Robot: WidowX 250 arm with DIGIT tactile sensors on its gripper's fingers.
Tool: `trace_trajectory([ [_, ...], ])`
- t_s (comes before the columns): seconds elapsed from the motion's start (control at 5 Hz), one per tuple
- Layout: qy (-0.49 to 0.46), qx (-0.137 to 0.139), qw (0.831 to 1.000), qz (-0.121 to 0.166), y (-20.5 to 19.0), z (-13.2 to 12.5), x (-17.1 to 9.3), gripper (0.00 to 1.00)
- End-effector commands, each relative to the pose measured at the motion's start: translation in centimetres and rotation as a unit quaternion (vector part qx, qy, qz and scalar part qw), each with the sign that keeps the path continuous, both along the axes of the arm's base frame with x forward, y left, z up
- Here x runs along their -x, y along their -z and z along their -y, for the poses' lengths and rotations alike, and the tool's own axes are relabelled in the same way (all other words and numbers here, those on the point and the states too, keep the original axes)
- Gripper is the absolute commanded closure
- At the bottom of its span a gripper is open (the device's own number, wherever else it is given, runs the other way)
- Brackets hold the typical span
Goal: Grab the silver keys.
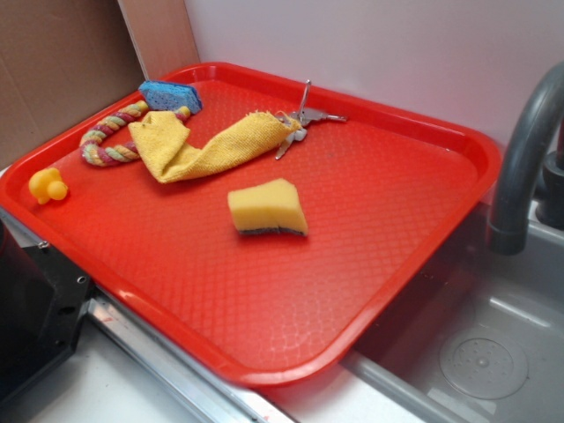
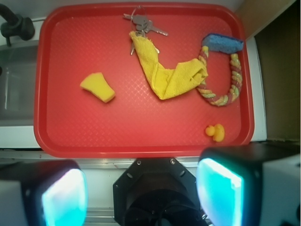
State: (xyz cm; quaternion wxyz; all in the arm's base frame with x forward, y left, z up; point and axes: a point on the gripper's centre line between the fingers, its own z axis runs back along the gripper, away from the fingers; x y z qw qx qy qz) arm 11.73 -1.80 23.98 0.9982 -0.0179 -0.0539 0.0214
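The silver keys [image 1: 304, 118] [image 2: 142, 23] lie on a ring at the far edge of the red tray [image 1: 291, 352] [image 2: 141, 146], touching the tip of a yellow cloth [image 1: 203, 145] [image 2: 164, 75]. In the wrist view my gripper [image 2: 143, 193] is high above the tray's near edge, far from the keys. It is open, its two glowing pads [image 2: 63, 197] wide apart with nothing between them. The exterior view does not show the gripper.
On the tray also lie a yellow sponge [image 1: 267, 208] [image 2: 98, 86], a blue sponge [image 1: 170, 94] [image 2: 223, 43], a braided rope toy [image 1: 110, 134] [image 2: 225, 80] and a small yellow duck [image 1: 48, 186] [image 2: 216, 132]. A grey faucet [image 1: 524, 159] and sink [image 1: 476, 352] stand beside the tray.
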Motion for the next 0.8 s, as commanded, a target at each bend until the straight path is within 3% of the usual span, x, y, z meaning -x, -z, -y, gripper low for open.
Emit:
trace_trajectory([
  [0.0, -0.078, -0.067, 0.987, 0.122, 3.9, 0.5, -10.2, 0.00],
  [0.2, -0.102, -0.077, 0.984, 0.125, 7.1, -0.7, -13.3, 0.00],
  [0.6, -0.102, -0.077, 0.984, 0.125, 7.1, -0.7, -13.3, 0.00],
])
